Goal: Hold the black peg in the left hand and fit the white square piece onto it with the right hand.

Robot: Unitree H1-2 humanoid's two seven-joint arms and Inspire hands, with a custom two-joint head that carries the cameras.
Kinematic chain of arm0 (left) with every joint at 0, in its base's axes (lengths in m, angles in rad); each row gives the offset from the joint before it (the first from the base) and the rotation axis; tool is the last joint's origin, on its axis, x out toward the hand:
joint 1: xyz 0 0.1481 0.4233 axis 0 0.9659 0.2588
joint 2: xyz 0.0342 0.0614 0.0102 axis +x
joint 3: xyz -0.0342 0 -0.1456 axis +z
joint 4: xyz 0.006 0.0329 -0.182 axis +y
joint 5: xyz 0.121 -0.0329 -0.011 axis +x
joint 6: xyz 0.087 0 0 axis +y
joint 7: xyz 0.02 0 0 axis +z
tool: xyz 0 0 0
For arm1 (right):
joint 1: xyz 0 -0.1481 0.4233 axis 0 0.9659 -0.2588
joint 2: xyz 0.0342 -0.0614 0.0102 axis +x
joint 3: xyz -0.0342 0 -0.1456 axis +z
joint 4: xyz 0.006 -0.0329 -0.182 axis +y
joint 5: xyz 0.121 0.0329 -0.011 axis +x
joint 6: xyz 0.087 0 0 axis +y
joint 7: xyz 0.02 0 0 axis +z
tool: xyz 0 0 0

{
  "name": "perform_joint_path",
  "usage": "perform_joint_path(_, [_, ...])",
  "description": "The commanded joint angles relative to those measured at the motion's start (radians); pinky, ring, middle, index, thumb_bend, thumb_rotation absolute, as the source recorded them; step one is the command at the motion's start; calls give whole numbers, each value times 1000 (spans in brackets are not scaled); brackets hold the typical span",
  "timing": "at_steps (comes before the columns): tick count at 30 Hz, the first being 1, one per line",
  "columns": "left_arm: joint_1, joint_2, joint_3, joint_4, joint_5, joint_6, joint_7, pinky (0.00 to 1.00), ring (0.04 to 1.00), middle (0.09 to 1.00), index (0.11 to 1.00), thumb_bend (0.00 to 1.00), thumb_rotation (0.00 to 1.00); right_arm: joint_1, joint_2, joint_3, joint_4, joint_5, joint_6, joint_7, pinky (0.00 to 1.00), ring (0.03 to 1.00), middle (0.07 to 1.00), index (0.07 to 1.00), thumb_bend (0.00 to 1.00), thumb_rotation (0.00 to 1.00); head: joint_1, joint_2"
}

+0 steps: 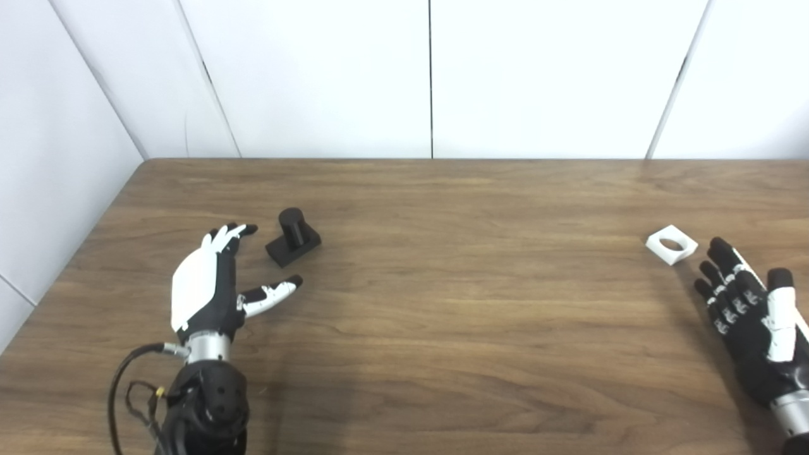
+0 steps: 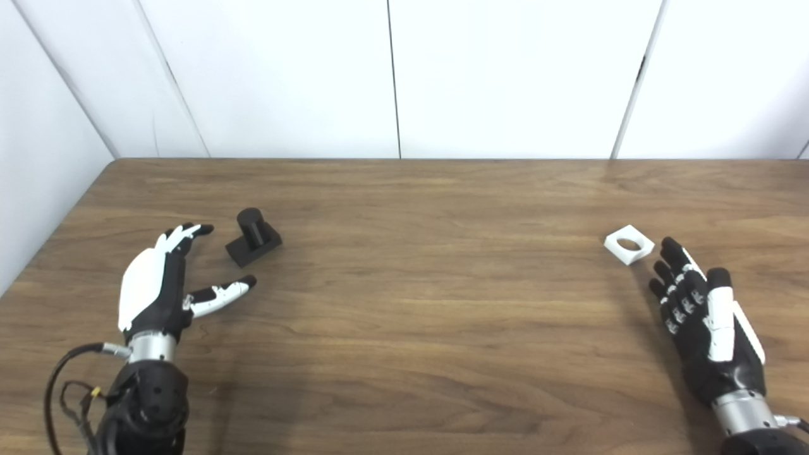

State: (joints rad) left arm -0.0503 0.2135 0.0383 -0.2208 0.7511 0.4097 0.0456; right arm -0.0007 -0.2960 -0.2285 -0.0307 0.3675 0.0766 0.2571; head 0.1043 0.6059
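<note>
Both hands open beside their parts; nothing held.

Left eye view: the black peg (image 1: pixel 292 237) stood on the wooden surface (image 1: pixel 455 303), just beyond the left hand (image 1: pixel 212 284), whose fingers (image 1: pixel 231 232) were spread, thumb apart; nothing lay between.
Right eye view: the white square piece (image 2: pixel 628 244) lay flat near the right hand (image 2: pixel 701 316), fingers apart, not touching it; white wall panels (image 2: pixel 505 76) stood behind.
</note>
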Motion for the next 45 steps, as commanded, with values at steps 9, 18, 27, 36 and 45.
perform_joint_path(9, [-116,62,-31,133,24,-21,48,976,977,932,780,740,301,12,27,11,19,8,-12,-1,990,1000,1000,952,697,1000,-6,-8])
perform_joint_path(18, [-176,86,-54,240,8,-35,76,973,970,925,782,747,313,15,27,9,13,6,-8,-6,983,999,993,947,689,1000,-12,-11])
perform_joint_path(27, [-223,99,-69,319,-6,-40,102,971,967,923,772,750,314,18,27,6,9,11,-5,-7,989,999,989,943,696,1000,-19,-15])
perform_joint_path(36, [-253,111,-77,346,-16,-32,99,973,967,919,756,705,325,23,27,5,4,7,0,-15,984,993,982,944,712,1000,-19,-13])
perform_joint_path(45, [-275,138,-115,344,22,22,70,994,977,913,679,686,314,31,28,7,-3,10,14,-21,984,994,983,955,732,1000,-14,-9])
